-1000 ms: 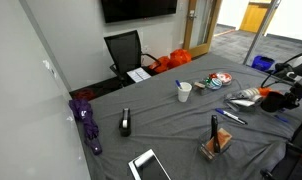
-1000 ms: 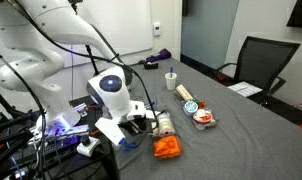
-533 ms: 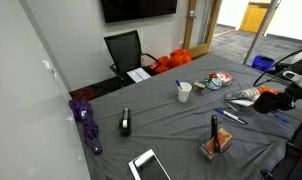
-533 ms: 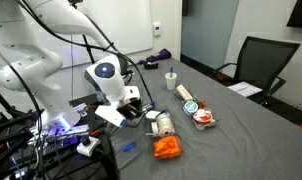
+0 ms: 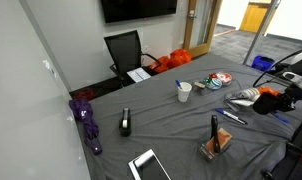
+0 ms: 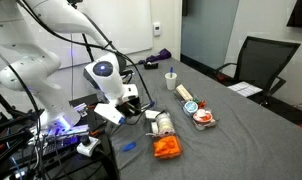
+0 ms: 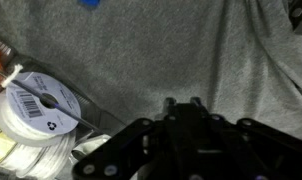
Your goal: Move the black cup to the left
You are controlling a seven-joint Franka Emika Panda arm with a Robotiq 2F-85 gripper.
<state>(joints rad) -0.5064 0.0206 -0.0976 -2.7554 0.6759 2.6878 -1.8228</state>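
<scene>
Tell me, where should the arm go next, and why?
Probably reach across the table toward the black cup. The gripper hangs near the robot's base, far from the cup, and the wrist view shows mostly grey cloth and some spools.

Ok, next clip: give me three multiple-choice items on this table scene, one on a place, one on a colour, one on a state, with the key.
1. Where does the black cup stand?
A) on the grey cloth-covered table, apart from the white cup
B) on the seat of the office chair
C) on the floor

2. What colour is the fabric bundle lying beside that black cup?
A) yellow
B) green
C) purple

3. In what state is the black cup?
A) tipped on its side
B) upright, with nothing touching it
C) stacked inside the white cup

Key: 1 A, an exterior view shows it on the cloth, well clear of the white cup. 2 C, the bundle is plainly purple. 3 B, it stands upright with bare cloth around it.
</scene>
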